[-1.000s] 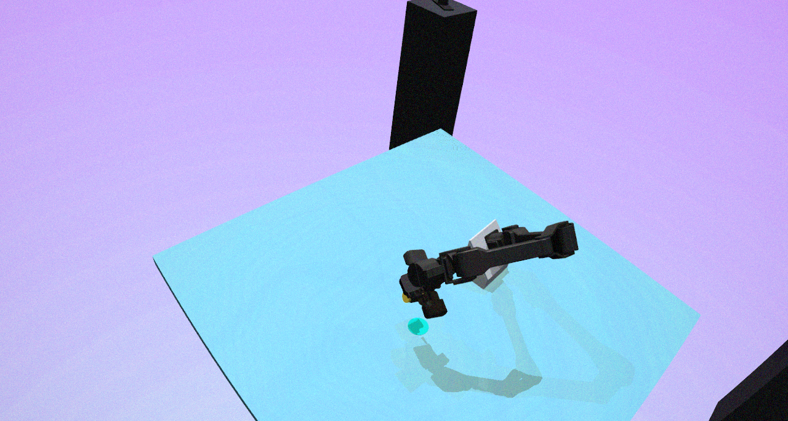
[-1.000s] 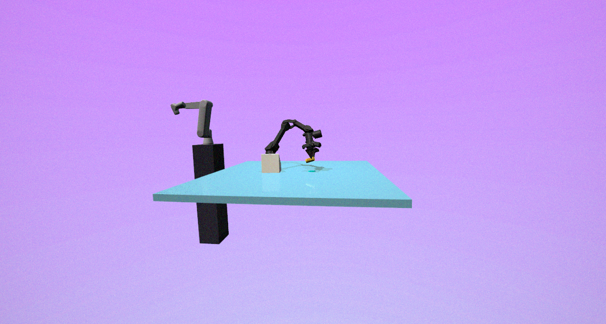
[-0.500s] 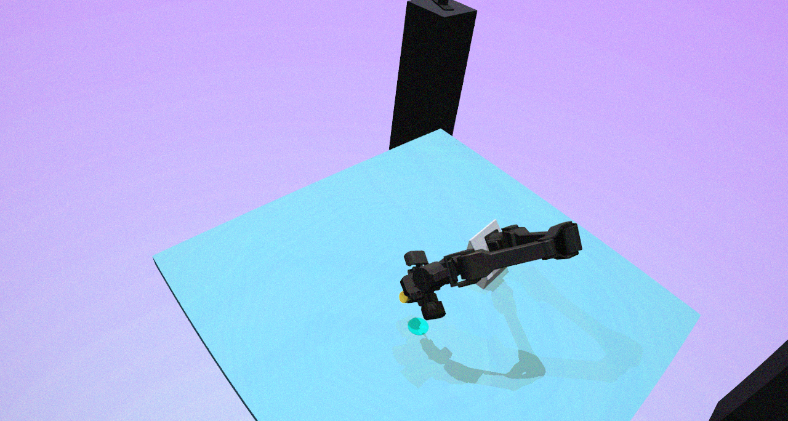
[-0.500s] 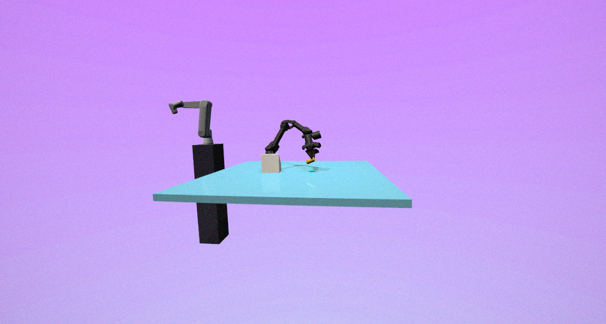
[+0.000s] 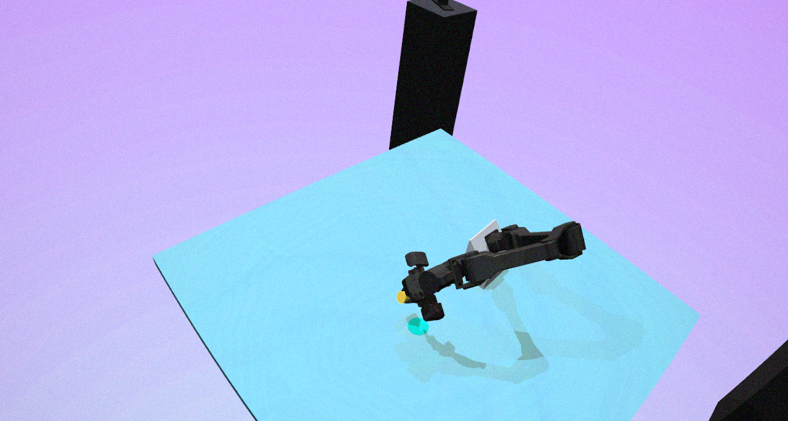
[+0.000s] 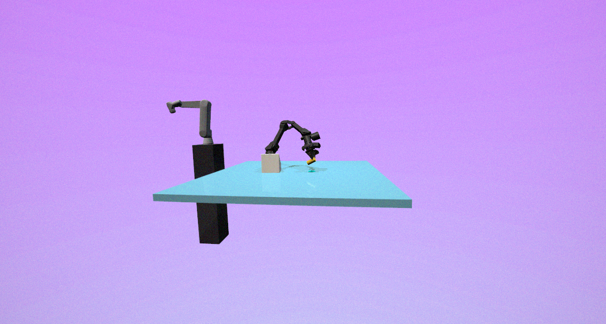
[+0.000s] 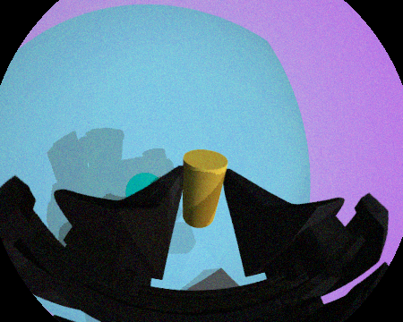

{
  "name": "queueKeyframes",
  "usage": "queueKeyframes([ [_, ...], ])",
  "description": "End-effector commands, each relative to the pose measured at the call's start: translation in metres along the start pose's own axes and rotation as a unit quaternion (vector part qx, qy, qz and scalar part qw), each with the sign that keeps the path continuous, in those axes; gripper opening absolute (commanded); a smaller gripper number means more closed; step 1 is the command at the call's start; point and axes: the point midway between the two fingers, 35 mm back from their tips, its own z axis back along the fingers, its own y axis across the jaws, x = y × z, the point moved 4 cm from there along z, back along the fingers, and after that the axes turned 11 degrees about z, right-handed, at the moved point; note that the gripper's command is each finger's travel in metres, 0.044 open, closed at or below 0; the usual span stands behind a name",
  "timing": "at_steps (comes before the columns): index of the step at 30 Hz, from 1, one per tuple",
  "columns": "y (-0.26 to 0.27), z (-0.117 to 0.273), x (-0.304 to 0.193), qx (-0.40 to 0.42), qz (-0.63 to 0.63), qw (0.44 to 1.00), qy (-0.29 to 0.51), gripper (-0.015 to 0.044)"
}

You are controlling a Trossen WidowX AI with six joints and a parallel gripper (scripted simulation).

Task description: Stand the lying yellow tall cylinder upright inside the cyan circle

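The yellow cylinder (image 5: 402,296) (image 6: 311,161) (image 7: 202,192) is held in the air above the table, tilted, with its axis nearer level than upright in the exterior view. My gripper (image 6: 313,159) (image 7: 204,172) is shut on it, one finger on each side in the wrist view. In the top view the arm hides the fingers and part of the cylinder. The cyan circle (image 5: 418,327) (image 6: 311,171) (image 7: 141,183) lies flat on the table, below the cylinder in the exterior view and left of it in the wrist view, where a finger partly covers it.
The light blue table (image 5: 286,242) (image 6: 339,190) carries the arm's pale base block (image 6: 270,163). A black pillar (image 5: 430,71) (image 6: 207,220) with a grey arm (image 6: 205,118) stands beside the table. A dark block (image 5: 763,391) shows at the lower right in the top view.
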Motion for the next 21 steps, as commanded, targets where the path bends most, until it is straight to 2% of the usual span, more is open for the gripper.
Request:
queueKeyframes([
  [1,0.0001,-0.0003,-0.0008,-0.008,-0.003,1.0,-0.013,0.0105],
  [21,0.0036,-0.0029,-0.0042,-0.034,-0.009,0.997,-0.073,0.0105],
])
